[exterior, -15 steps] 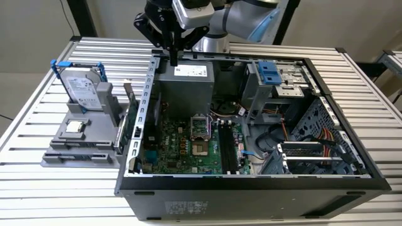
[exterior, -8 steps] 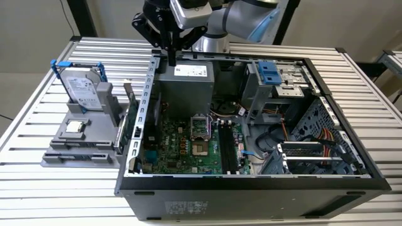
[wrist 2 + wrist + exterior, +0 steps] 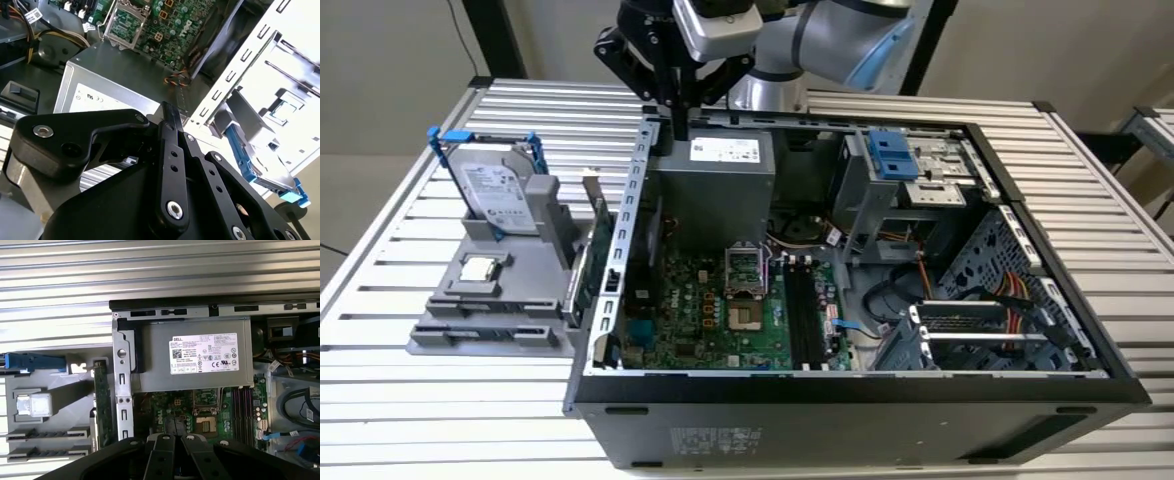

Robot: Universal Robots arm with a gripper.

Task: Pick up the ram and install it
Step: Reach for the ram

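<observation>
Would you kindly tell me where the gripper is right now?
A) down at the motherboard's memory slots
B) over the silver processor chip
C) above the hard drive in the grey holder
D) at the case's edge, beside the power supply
D: in the exterior view the gripper hangs at the edge of the case, right beside the power supply and well apart from the grey holder.

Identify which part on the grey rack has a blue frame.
The hard drive, standing on edge; the processor, ram and card carry no such frame.
</observation>
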